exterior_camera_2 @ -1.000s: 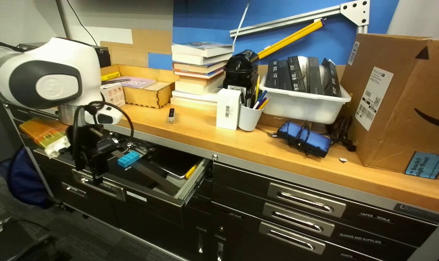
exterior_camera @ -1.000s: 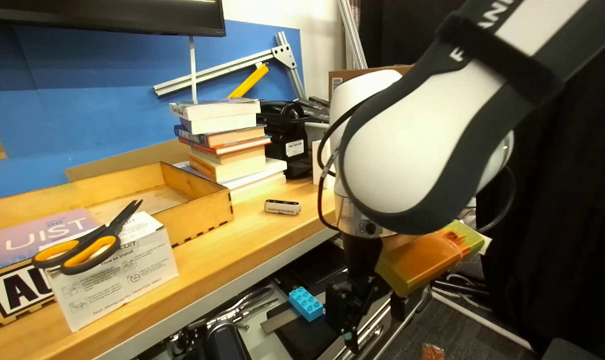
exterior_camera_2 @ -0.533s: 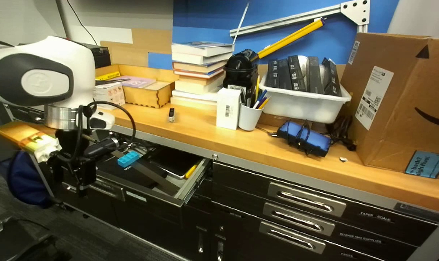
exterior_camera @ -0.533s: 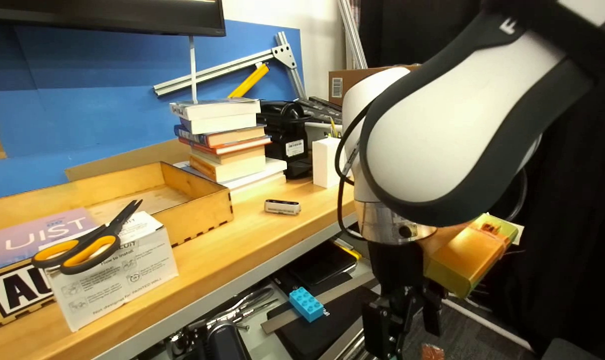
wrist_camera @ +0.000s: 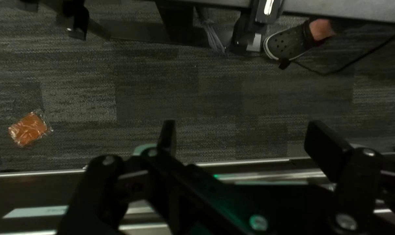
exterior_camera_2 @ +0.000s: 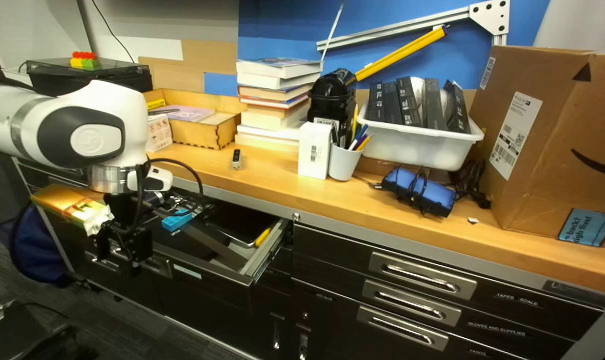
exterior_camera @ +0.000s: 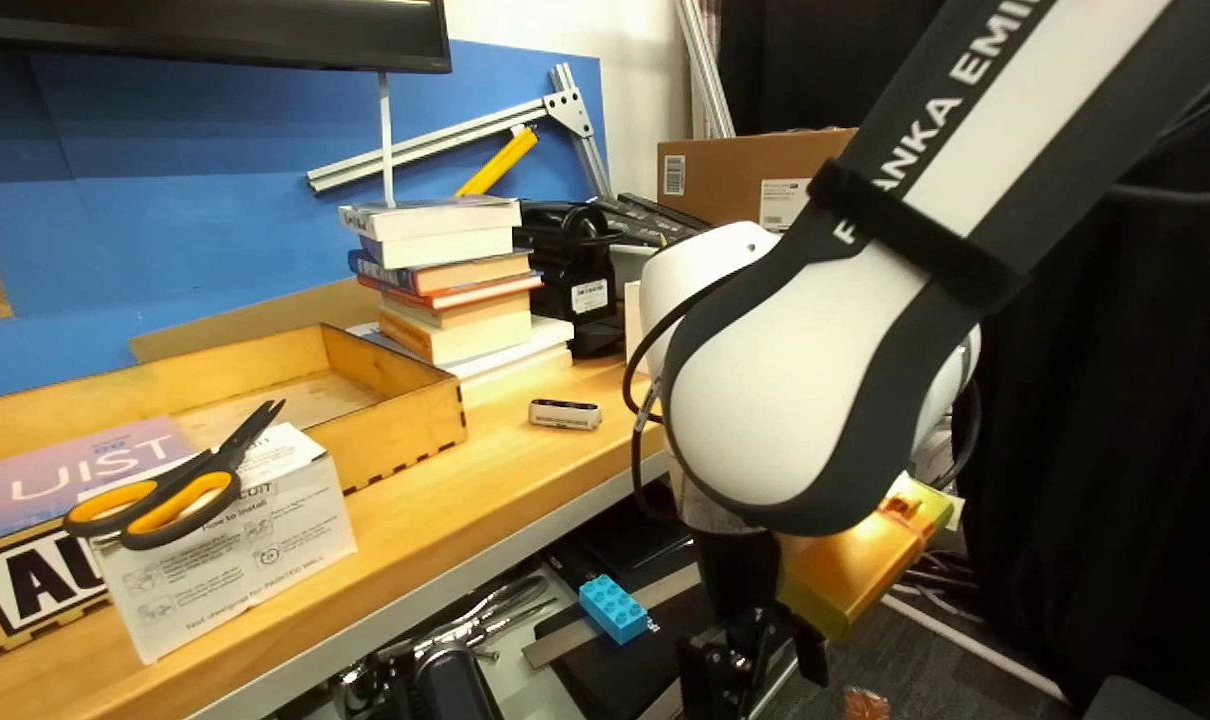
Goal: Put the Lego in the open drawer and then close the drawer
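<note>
1. One blue Lego lies in the open drawer, over a black pad; placing looks done, closing remains.
2. Gripper spread, pinching nothing (floor shows through the gap). It hangs by the drawer front, near the handle; contact I cannot tell.
3. Risks, I judge: push too high and I skim the rim; push off-centre and the drawer binds; spread like this, I could snag the handle. Lego, if too tall, might catch the bench.

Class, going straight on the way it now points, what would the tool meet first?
Probably the carpet, seen between the open jaws of the tool; depth is unclear, so the drawer might come first.
</note>
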`<state>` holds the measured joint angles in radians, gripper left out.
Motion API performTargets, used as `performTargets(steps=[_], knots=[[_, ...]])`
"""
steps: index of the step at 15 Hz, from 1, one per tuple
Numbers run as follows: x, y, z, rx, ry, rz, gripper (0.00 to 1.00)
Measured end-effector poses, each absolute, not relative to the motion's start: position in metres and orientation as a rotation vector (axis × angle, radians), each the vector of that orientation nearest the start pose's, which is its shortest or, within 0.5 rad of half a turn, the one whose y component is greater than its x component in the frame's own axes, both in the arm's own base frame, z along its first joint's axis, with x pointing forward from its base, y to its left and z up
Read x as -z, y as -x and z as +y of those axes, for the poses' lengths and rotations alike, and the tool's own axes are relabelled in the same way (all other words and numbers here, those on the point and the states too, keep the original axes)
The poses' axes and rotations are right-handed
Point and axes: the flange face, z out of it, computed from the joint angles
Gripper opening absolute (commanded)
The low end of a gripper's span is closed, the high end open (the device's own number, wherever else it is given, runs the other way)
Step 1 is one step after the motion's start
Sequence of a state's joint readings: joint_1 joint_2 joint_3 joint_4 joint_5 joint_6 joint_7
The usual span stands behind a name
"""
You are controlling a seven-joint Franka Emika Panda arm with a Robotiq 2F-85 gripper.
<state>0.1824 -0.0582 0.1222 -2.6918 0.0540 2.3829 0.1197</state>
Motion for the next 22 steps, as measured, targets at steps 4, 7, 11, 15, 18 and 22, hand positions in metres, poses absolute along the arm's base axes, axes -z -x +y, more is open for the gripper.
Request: performTargets(steps=[4, 7, 11, 15, 18, 22], knots=[[-0.228, -0.385, 0.124, -0.265, 3.188, -0.135, 1.0], [-0.229, -0.397, 0.131, -0.139, 3.244, -0.067, 1.0], [-0.226, -0.415, 0.141, -0.051, 3.318, -0.082, 1.0], [-0.228, -0.437, 0.158, 0.042, 3.387, -0.218, 1.0], [-0.224, -0.454, 0.17, 0.065, 3.43, -0.327, 1.0], [-0.219, -0.475, 0.181, 0.14, 3.478, -0.375, 1.0]])
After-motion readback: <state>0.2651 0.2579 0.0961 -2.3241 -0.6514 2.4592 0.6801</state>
